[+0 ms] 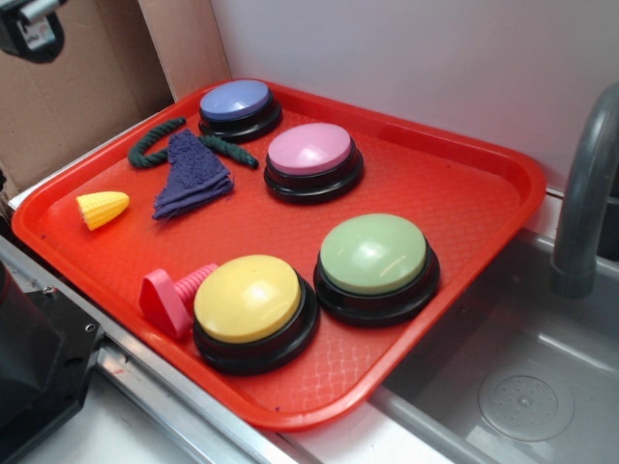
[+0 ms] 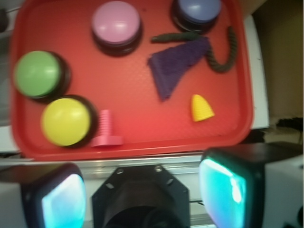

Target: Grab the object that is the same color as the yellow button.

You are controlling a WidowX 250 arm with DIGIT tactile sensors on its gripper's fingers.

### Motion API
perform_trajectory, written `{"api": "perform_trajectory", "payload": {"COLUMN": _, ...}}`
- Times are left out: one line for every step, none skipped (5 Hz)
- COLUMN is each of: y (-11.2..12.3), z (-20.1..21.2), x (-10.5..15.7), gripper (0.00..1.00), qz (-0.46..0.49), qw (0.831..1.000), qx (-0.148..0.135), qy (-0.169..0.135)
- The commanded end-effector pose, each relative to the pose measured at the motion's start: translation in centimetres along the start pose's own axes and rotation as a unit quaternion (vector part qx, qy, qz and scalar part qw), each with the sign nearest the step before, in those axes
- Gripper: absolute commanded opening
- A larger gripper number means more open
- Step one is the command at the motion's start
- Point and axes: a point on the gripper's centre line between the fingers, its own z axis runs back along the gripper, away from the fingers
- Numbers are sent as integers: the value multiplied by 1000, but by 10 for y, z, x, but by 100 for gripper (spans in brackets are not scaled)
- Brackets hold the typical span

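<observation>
The object, a small yellow toy corn cob [image 1: 102, 208] [image 2: 202, 108], lies by itself near the left edge of the red tray [image 1: 464, 213] [image 2: 128, 95]. The yellow button [image 1: 250, 302] [image 2: 65, 121], a big dome on a black base, stands at the tray's front edge. My gripper [image 2: 142, 190] is open, its two cyan-padded fingers [image 2: 64, 204] spread wide with nothing between them. It hangs high above the metal ledge in front of the tray, off the tray and well clear of the corn. In the exterior view only a dark part of the arm [image 1: 29, 29] shows at the top left corner.
A pink screw toy [image 1: 174, 295] [image 2: 107, 130] leans against the yellow button. Green [image 1: 374, 256], pink [image 1: 311, 152] and blue [image 1: 236, 101] buttons, a purple cloth [image 1: 191, 176] and a dark green rope [image 1: 150, 145] share the tray. A faucet [image 1: 585, 193] and sink [image 1: 522, 387] lie right.
</observation>
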Motion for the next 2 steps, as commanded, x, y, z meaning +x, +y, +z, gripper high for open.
{"api": "perform_trajectory", "payload": {"y": 58, "z": -32, "x": 15, "gripper": 100, "qz": 5, "qw": 999, "qx": 19, "qy": -35}}
{"api": "perform_trajectory", "payload": {"y": 72, "z": -60, "x": 19, "gripper": 100, "qz": -11, "qw": 996, "qx": 55, "qy": -66}}
